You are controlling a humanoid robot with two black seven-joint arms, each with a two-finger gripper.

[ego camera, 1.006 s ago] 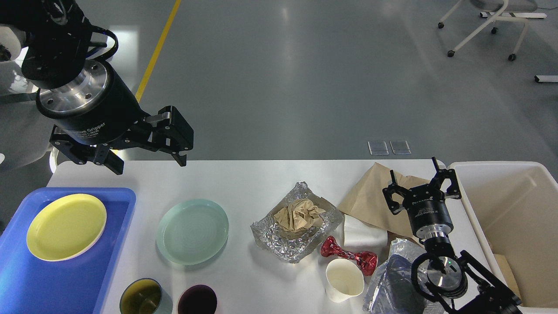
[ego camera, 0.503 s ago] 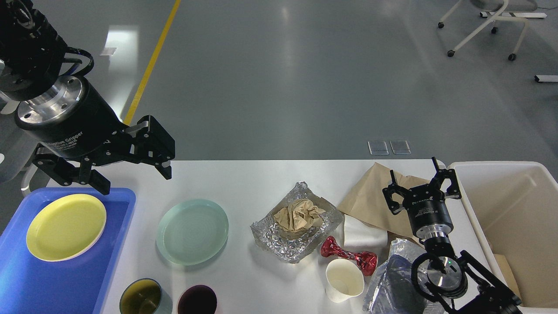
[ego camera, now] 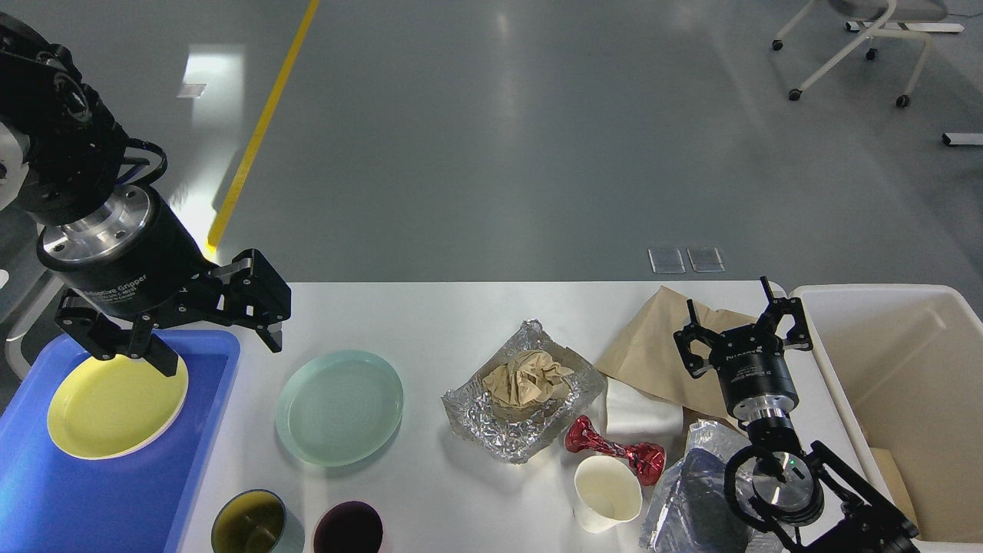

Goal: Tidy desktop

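Note:
The white-grey desktop (ego camera: 430,315) carries a pale green plate (ego camera: 339,407), a crumpled foil tray (ego camera: 522,399) holding a brown paper ball (ego camera: 524,379), a red foil wrapper (ego camera: 614,449), a white paper cup (ego camera: 607,494), a white napkin (ego camera: 641,413), a brown paper bag (ego camera: 653,349) and a foil bag (ego camera: 691,491). My left gripper (ego camera: 219,349) is open and empty, above the blue tray's far right corner, left of the green plate. My right gripper (ego camera: 741,322) is open and empty over the brown paper bag.
A blue tray (ego camera: 92,491) at the front left holds a yellow plate (ego camera: 115,407). Two dark cups (ego camera: 249,524) (ego camera: 348,528) stand at the front edge. A deep off-white bin (ego camera: 906,384) stands right of the table. A chair (ego camera: 860,46) is far back right.
My left gripper has moved left and down, from above the table's far left edge to over the blue tray's corner. The right arm has not moved.

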